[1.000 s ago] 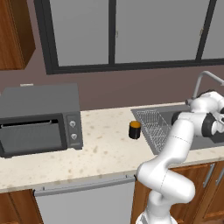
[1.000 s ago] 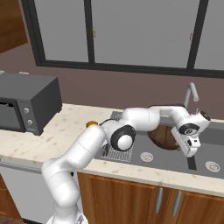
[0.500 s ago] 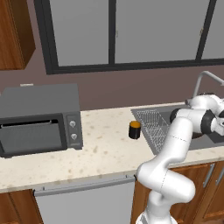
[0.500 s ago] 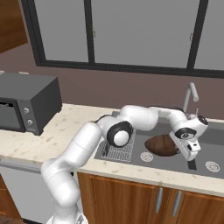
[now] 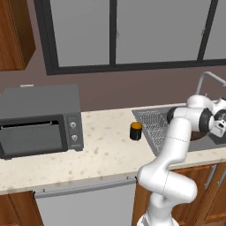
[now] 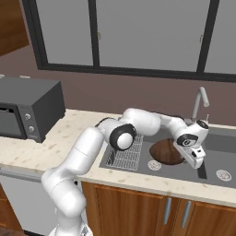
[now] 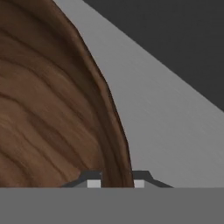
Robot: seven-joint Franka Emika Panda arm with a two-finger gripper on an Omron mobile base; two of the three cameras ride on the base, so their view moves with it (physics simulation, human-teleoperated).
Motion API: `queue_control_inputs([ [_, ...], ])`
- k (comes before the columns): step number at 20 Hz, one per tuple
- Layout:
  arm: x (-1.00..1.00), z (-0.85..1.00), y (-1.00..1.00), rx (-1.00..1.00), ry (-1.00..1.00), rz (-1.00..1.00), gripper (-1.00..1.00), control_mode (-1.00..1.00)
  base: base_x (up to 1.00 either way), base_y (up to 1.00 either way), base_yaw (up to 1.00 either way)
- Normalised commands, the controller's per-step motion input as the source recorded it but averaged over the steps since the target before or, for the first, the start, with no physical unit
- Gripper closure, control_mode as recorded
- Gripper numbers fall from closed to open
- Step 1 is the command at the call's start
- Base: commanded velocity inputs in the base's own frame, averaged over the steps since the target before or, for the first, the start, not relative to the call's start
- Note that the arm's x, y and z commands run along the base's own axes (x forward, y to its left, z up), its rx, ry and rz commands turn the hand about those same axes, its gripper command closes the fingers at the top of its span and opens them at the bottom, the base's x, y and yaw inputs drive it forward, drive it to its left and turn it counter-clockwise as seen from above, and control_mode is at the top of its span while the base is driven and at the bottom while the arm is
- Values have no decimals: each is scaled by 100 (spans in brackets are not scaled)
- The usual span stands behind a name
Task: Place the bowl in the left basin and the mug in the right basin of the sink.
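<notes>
Wooden bowl (image 7: 52, 113) rim sits between the narrowly parted fingers (image 7: 93, 182), seemingly pinched, inside the left basin (image 6: 177, 166).

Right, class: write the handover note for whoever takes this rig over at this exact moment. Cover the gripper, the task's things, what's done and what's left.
Gripper: fingertips straddle the bowl's rim, one inside and one outside; it appears shut on the bowl.
Bowl: down in the left basin of the sink, beside the wire rack.
Mug: upright on the counter, left of the sink, untouched.
Done: the bowl is about in place, not yet released.
Left: open the gripper, lift clear, fetch the mug and set it in the right basin.
</notes>
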Motion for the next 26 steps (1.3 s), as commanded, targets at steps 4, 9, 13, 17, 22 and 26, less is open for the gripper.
queue_control_inputs([
  [4, 30, 0, 19, 0, 13, 0, -100, -100, 0, 0, 0],
  [9, 12, 0, 5, 0, 8, 1, -100, -100, 0, 0, 0],
  [13, 0, 5, 0, 0, 6, 0, -100, -100, 0, 0, 0],
  [17, -1, 20, 10, -3, 8, 0, -100, -100, 0, 0, 0],
  [22, -4, 30, 42, -15, 1, -2, -100, -100, 0, 0, 0],
  [26, -1, 22, 56, -14, 0, -1, -100, -100, 0, 0, 0],
])
